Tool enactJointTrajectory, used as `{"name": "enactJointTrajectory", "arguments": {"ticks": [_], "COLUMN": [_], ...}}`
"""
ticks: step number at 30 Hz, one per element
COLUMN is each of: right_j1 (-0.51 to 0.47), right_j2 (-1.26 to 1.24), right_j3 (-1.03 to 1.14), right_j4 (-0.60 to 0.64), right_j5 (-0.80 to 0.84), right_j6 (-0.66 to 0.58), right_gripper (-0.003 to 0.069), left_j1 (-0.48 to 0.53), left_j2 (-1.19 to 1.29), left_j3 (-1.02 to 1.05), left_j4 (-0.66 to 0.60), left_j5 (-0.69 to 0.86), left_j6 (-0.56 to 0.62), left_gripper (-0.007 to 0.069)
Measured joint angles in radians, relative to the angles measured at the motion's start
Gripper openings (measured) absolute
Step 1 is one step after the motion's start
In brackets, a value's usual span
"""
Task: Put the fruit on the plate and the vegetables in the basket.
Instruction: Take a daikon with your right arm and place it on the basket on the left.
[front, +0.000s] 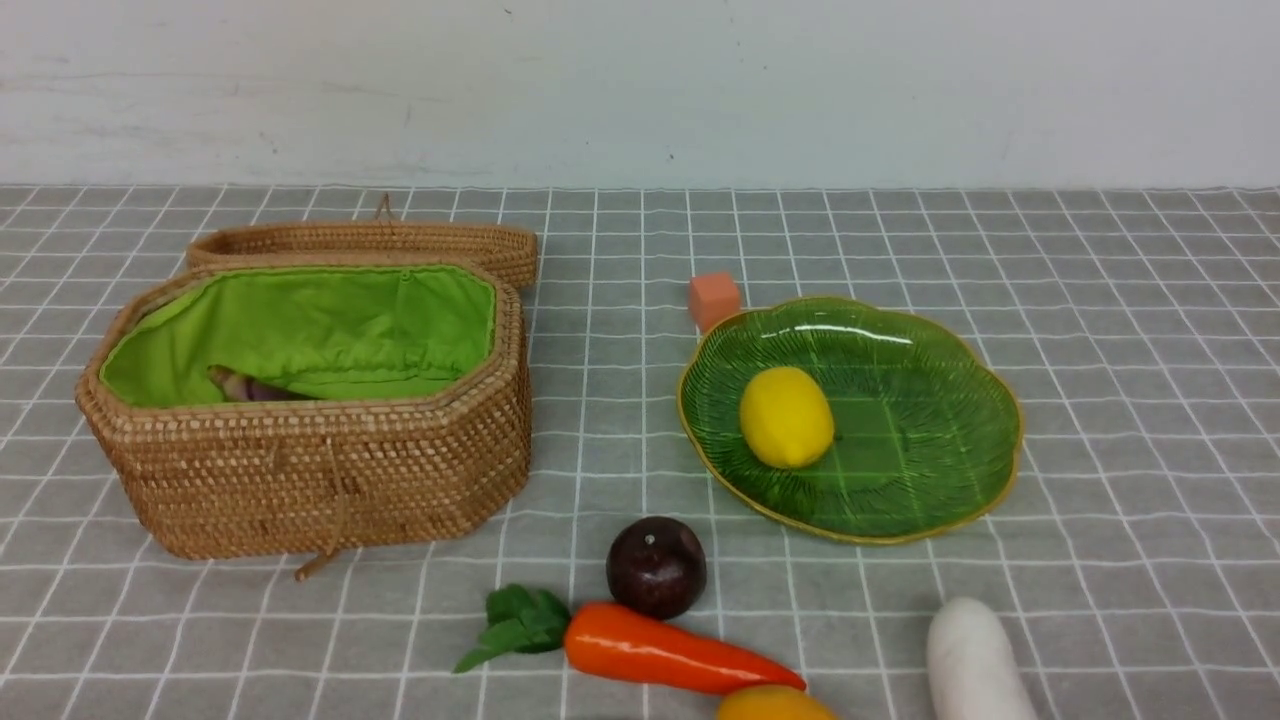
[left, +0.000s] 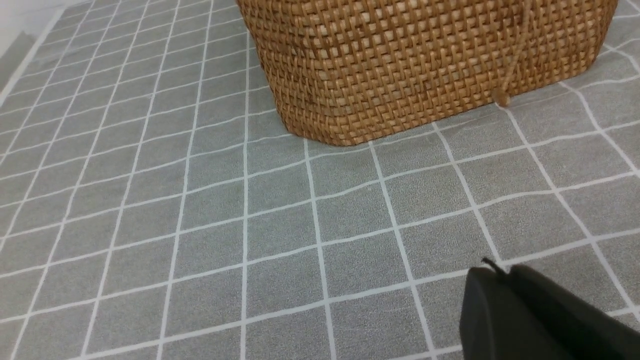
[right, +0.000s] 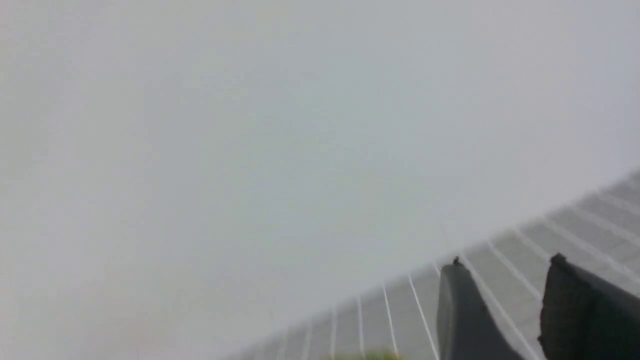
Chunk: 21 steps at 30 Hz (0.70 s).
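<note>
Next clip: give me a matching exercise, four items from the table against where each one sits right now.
Things:
1. lemon
2. purple stalk
3. plum
4. orange cube

Places:
A. inside the basket
B. on the cloth, just beyond the carrot
C. on the plate
D. on the cloth, by the plate's far rim

Pairs: 1-C, 2-A, 3-B, 4-D

The lemon (front: 786, 417) lies on the plate (front: 930, 400), purple stalk (front: 250, 386) in the basket (front: 320, 470); plum (front: 656, 567), carrot (front: 670, 652), mango (front: 775, 705), radish (front: 975, 665) outside.
</note>
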<state>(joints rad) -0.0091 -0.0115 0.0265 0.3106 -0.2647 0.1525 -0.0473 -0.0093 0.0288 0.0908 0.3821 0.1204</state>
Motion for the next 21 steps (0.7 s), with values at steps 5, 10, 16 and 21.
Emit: {"name": "enactJointTrajectory", "arguments": {"ticks": [5, 10, 16, 21], "right_j1": [0.0, 0.0, 0.0, 0.023], "right_j2": [0.0, 0.15, 0.497, 0.652], "right_j3": [-0.084, -0.431, -0.746, -0.779], "right_j4": [0.017, 0.014, -0.084, -0.056], "right_j5": [-0.001, 0.317, 0.689, 0.717], "right_j6": [0.026, 0.026, -0.025, -0.092], "right_gripper": [0.0242, 0.0242, 0.0242, 0.0242], "left_j1": [0.0, 0.0, 0.0, 0.0], "left_j2": [0.0, 0.0, 0.0, 0.0], "left_j3": [0.0, 0.0, 0.0, 0.0], "left_j4": [0.0, 0.0, 0.0, 0.0], "left_j5": [0.0, 0.0, 0.0, 0.0], "left_j6": [0.001, 0.001, 0.001, 0.001], "left_gripper": [0.0036, 0.0039, 0.0048, 0.005]}}
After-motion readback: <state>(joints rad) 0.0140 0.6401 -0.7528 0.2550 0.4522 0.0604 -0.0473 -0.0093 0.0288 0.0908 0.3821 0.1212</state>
